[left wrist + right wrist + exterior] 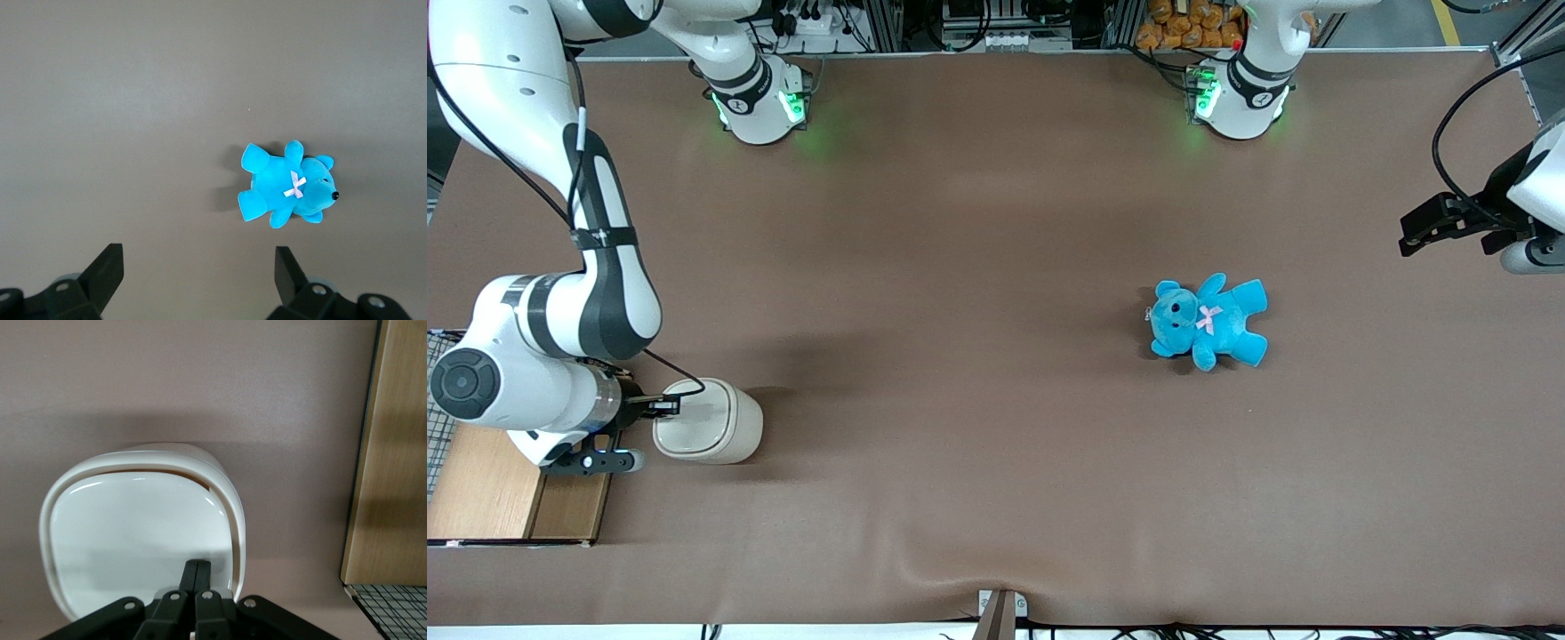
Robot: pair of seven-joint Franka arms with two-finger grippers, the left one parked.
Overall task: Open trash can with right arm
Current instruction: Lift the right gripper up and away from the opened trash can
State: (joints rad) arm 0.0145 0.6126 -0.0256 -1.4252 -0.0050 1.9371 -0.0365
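Note:
The trash can (713, 420) is a small cream-white bin with a flat lid in a rim, standing near the working arm's end of the table. In the right wrist view its lid (133, 533) fills the lower left. My right gripper (665, 406) is shut, its two fingers pressed together, with the tips (197, 568) over the lid near its rim. The white right arm (560, 329) reaches down over the wooden box to the can. Nothing is held between the fingers.
A wooden box with wire mesh (489, 498) stands beside the trash can at the table's edge; it also shows in the right wrist view (390, 453). A blue teddy bear (1208, 320) lies toward the parked arm's end, also in the left wrist view (287, 185).

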